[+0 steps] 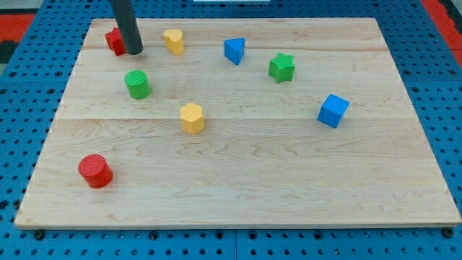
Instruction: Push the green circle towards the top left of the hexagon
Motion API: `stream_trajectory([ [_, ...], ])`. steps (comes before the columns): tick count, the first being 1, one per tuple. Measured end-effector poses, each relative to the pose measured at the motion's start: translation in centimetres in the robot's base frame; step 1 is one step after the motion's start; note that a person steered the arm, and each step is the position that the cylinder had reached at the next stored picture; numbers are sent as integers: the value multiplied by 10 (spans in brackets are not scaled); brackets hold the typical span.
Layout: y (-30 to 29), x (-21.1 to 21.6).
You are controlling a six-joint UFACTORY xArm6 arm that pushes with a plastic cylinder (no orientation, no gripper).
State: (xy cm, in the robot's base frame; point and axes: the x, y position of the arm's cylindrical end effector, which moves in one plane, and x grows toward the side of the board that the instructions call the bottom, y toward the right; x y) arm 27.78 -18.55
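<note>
Here, the green circle (137,84), a short upright cylinder, is seen on the wooden desk (289,180) toward the view's upper left, up and to the view's left of the yellow hexagon (191,118) and apart from it. My tip (133,51) is set down near the view's top left, touching or just beside a red block (113,40) and above the green circle with a gap between. No hand is carried by the arm; only the dark rod is shown, so nothing is held.

The circle is judged to be light, rigid plastic that should slide readily on the smooth wood. Because its wall is round, it is likely to roll off an off-centre push, so contact is best made squarely on the side away from the intended heading, low on the wall.

The red block's shape is partly hidden behind the rod but can be made out as a star. The rod's upper length is cut off at the frame's top.

Also pictured are a yellow block (173,41) near the top, a blue triangle (234,50), a green star (281,67), a blue cube (333,110) and a red cylinder (94,171) near the view's bottom left.
</note>
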Motion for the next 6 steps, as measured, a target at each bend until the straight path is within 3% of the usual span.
stream_trajectory([
  [3, -33, -5],
  [4, 16, 61],
  [5, 16, 95],
  [6, -10, 97],
])
